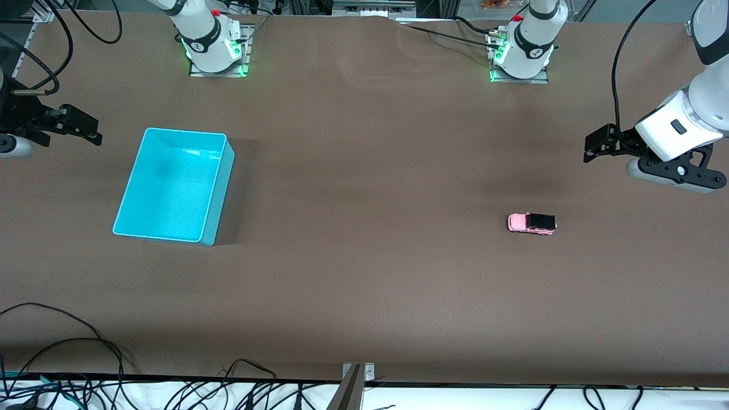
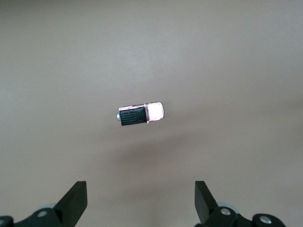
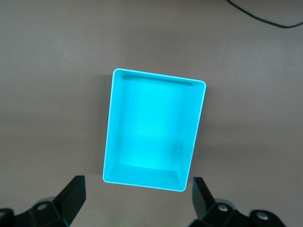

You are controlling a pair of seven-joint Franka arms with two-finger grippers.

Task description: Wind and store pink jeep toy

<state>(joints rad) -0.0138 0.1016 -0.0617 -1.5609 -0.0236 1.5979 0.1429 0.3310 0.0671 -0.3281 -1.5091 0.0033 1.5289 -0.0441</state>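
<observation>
The pink jeep toy (image 1: 531, 223) (image 2: 140, 114), light pink with a black roof and rear, stands on its wheels on the brown table toward the left arm's end. My left gripper (image 1: 594, 146) (image 2: 140, 202) hangs open in the air at that end of the table, apart from the toy, nothing between its fingers. The turquoise bin (image 1: 174, 185) (image 3: 153, 130) sits empty toward the right arm's end. My right gripper (image 1: 85, 126) (image 3: 138, 198) hovers open beside the bin at the table's end, holding nothing.
Both arm bases (image 1: 214, 42) (image 1: 522, 48) stand along the table edge farthest from the front camera. Black cables (image 1: 68, 364) trail along the edge nearest the front camera, and a metal bracket (image 1: 356, 381) sticks up there. A cable (image 3: 265, 16) lies on the table in the right wrist view.
</observation>
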